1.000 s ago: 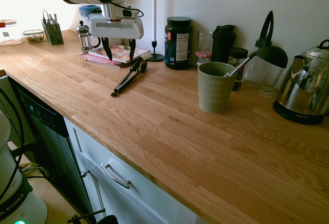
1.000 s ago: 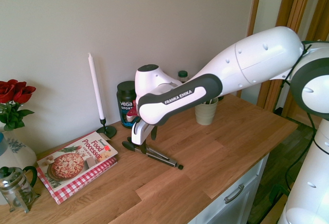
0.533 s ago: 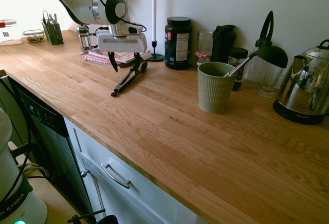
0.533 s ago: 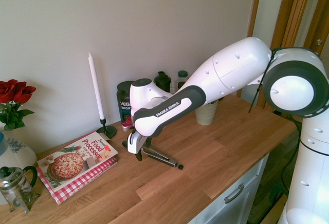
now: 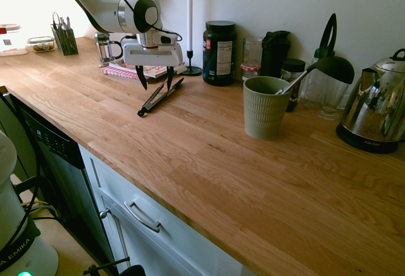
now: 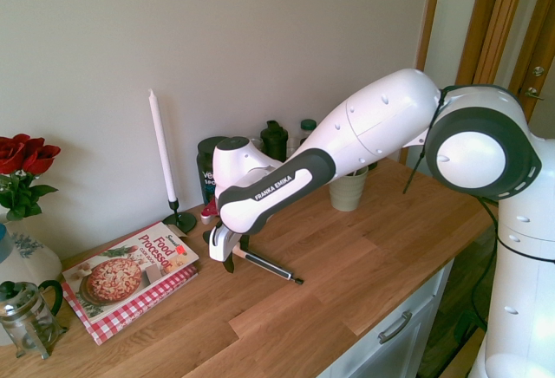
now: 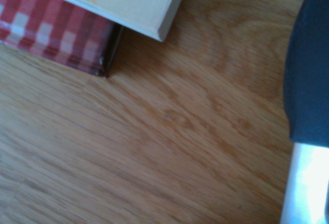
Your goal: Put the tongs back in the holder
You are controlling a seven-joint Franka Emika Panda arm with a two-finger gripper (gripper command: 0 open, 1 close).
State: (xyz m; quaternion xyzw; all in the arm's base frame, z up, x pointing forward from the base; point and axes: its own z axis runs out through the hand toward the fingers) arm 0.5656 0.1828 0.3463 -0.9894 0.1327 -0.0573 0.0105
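While the claw (image 5: 154, 78) sits low over the desk (image 5: 209, 156) with its fingers spread, one either side of the paddle end of the tongs (image 5: 158, 97), nothing is gripped yet. The tongs lie flat on the wood just in front of the cookbook (image 6: 130, 272), their joined end pointing out toward the desk's front edge. The holder (image 5: 264, 107) stands well apart, further along the desk, upright, with a black ladle (image 5: 319, 67) already leaning in it.

The tongs look light and stiff, metal arms with black tips. The metal is probably slick, and the two arms may spring together when squeezed, so a hold across both arms near the paddle end, where the claw now straddles them, seems sound; a grip so far from the middle will likely let the long joined end droop or swing. In the wrist view a dark paddle with a bright metal arm (image 7: 307, 131) shows close beside the book corner.

Room is tight at the start: the cookbook, the candlestick (image 5: 190, 29) and a dark jar (image 5: 219, 52) crowd the back. Between tongs and holder the desk is open wood. At the holder, the ladle takes part of the mouth, and glasses (image 5: 326, 95) and a kettle (image 5: 374, 111) stand near, so the long tongs need a steady, upright entry.
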